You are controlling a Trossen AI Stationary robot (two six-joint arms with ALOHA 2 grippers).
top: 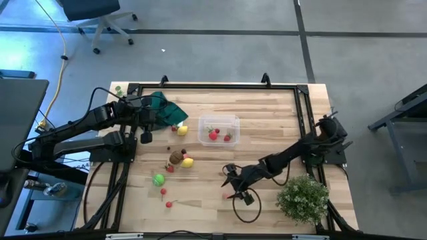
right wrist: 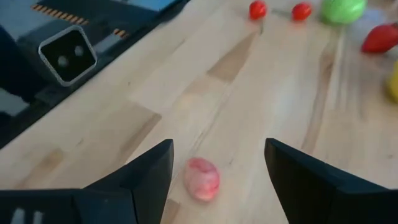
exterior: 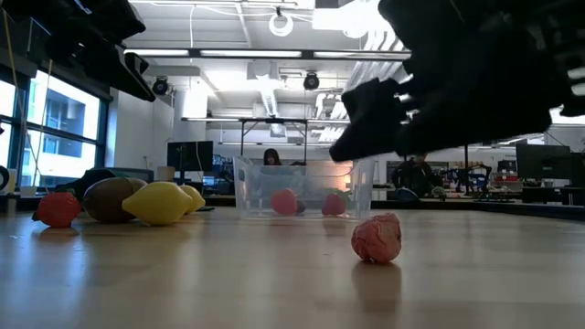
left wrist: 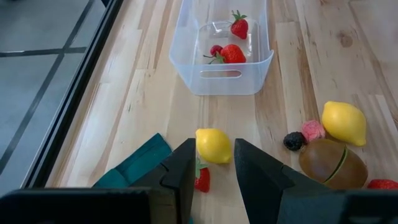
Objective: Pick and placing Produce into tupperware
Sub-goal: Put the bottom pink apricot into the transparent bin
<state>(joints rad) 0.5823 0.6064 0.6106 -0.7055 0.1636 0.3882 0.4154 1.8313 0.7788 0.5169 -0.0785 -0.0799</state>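
Observation:
The clear tupperware (top: 219,129) stands mid-table with red strawberries (left wrist: 233,53) inside. Loose produce lies to its left: a lemon (left wrist: 213,145), a brown kiwi (top: 177,157), a second lemon (top: 188,162), a green piece (top: 158,179) and small red cherries (top: 163,192). A pink raspberry-like piece (right wrist: 202,178) rests on the wood near the front edge. My right gripper (right wrist: 217,168) is open and low over it, one finger on each side, clear of it. My left gripper (left wrist: 211,180) hovers partly open, high above the table, to the left of a strawberry (left wrist: 202,180) and a lemon.
A dark green cloth (top: 167,110) lies at the far left beside my left gripper. A bushy pale-green plant (top: 303,197) stands at the near right corner. A black cable loop (top: 247,207) lies by my right gripper. A black frame rail (top: 213,85) borders the table.

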